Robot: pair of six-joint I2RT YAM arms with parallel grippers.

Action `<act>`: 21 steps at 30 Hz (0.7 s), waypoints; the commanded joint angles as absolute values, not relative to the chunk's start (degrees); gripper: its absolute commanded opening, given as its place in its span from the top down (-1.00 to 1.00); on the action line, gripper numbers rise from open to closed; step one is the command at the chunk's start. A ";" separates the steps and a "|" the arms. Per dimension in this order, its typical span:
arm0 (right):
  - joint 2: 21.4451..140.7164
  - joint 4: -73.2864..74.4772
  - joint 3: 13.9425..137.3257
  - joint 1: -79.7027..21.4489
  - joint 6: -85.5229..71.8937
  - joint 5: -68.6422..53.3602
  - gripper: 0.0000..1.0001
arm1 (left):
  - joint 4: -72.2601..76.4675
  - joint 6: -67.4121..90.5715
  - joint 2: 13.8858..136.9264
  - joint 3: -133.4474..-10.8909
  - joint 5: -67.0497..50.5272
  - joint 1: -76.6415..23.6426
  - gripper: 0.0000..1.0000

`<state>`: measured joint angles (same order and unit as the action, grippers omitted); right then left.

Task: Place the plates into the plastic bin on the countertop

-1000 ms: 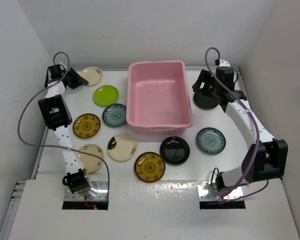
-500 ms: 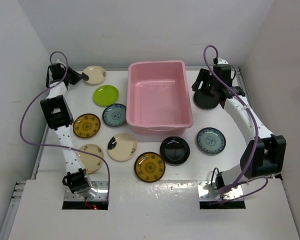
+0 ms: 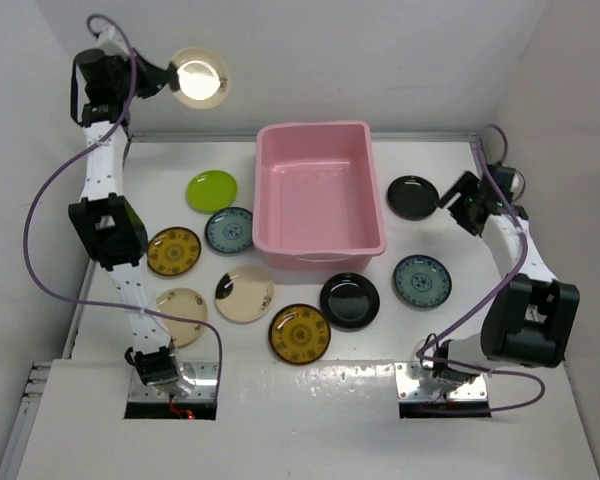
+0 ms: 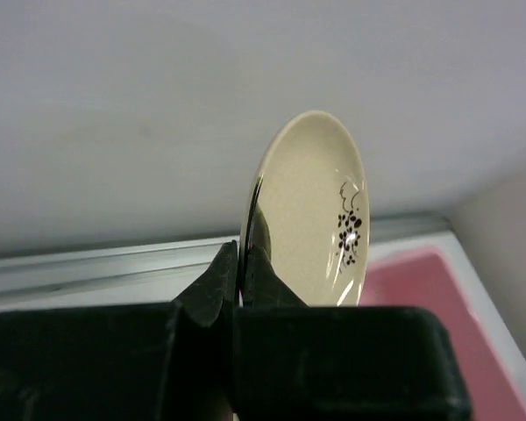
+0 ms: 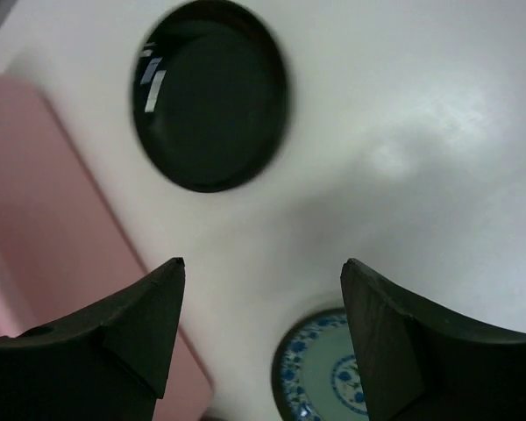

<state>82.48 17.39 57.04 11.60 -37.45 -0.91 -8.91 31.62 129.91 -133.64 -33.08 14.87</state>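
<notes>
**Pincer holds only a sliver of rim, so the lifted plate could slip**

Left pincer (image 4: 239, 263) is clamped shut on the edge of 1 cream plate (image 4: 311, 210) with dark blotches. It holds the plate on edge, high above the bench (image 3: 430, 330), at about 11 o'clock from the pink bin (image 3: 315, 127).

The bite covers just a small part of a glossy rim, and the dish hangs out to one side. A quick swing toward the bin could let it pivot or slide free, and from that height it would likely chip or bounce among the plates below. Let go while on edge, it may also strike the bin's rim or end up leaning on a wall instead of lying flat.

Right pincer (image 5: 263, 307) hangs open and empty over the bench. In its own view, 1 black plate (image 5: 212, 92) sits at 12 o'clock and 1 blue plate (image 5: 329, 368) at 6 o'clock. Coming down on that low, slick black rim, the fingers could shove the dish along instead of catching it.

9 plates lie on the bench, and none is in the bin.
</notes>
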 commanded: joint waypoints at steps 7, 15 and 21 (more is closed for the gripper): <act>92.09 9.76 56.86 21.71 -40.52 -14.41 -0.37 | -15.02 24.35 125.67 -124.89 -40.61 -7.45 1.00; 108.52 7.66 66.09 23.03 -42.53 -17.75 -0.19 | -22.59 13.98 130.17 -122.27 -34.01 -16.96 1.00; 114.50 3.43 68.46 21.54 -44.21 -20.22 -0.04 | -22.59 14.68 134.38 -121.73 -32.17 -17.58 1.00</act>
<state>112.79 7.62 65.21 22.48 -42.98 -18.02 -24.69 15.62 135.22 -120.57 -33.01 -17.69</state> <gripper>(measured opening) 0.524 0.003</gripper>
